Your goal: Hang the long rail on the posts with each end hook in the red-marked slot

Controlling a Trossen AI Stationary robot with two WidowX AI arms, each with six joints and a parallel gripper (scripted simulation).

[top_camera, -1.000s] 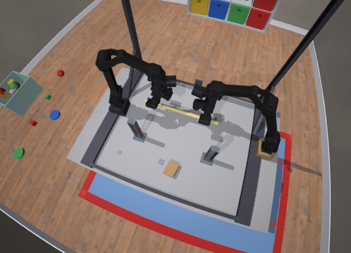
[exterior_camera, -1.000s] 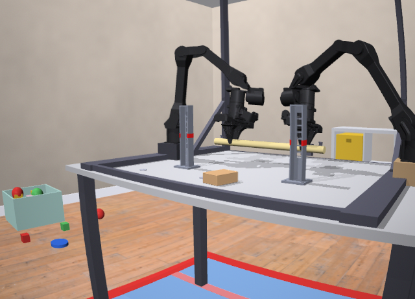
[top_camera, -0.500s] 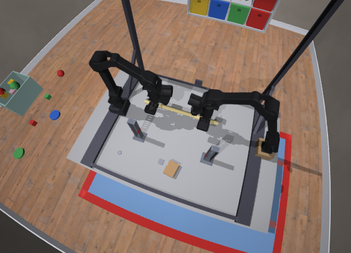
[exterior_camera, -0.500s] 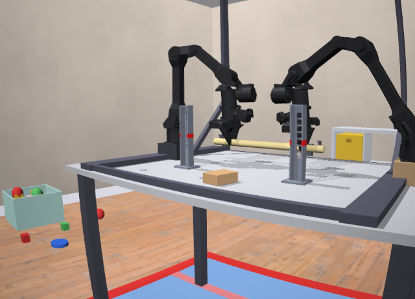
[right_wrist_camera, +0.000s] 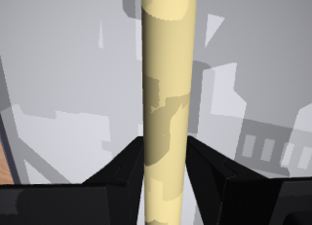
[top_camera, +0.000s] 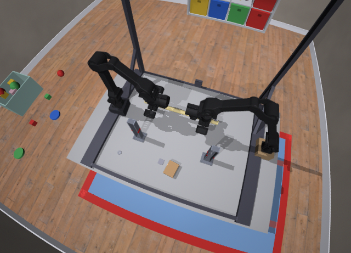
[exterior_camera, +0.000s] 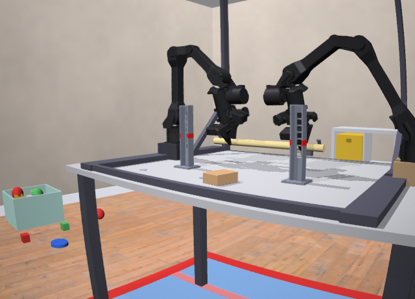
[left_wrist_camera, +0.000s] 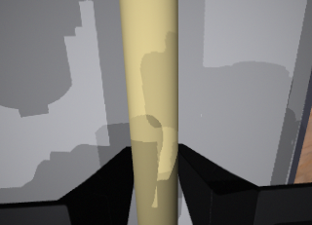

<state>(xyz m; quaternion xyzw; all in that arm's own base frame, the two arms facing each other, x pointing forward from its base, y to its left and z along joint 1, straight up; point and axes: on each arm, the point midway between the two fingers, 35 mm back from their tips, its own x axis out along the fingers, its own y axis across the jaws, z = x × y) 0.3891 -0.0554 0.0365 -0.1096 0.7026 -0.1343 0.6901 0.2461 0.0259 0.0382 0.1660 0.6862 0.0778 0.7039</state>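
Note:
The long yellow rail [top_camera: 177, 111] [exterior_camera: 261, 143] [left_wrist_camera: 151, 64] [right_wrist_camera: 168, 55] is above the table, behind both posts from the exterior view, and touches neither. My left gripper [top_camera: 206, 121] [left_wrist_camera: 154, 152], on the picture-right arm, is shut on the rail. My right gripper [top_camera: 153, 104] [exterior_camera: 229, 142] [right_wrist_camera: 164, 142], on the picture-left arm, is shut on the rail near its other end. The grey picture-left post [top_camera: 135, 128] [exterior_camera: 190, 155] and picture-right post [top_camera: 213, 151] [exterior_camera: 292, 161] stand upright with red marks. The end hooks cannot be made out.
A tan block [top_camera: 171, 168] [exterior_camera: 219, 177] lies in front, between the posts. A small grey square [top_camera: 160, 161] lies beside it, and a small ring [top_camera: 119, 153] lies toward picture left. A dark frame [top_camera: 158, 192] [exterior_camera: 214, 194] borders the table.

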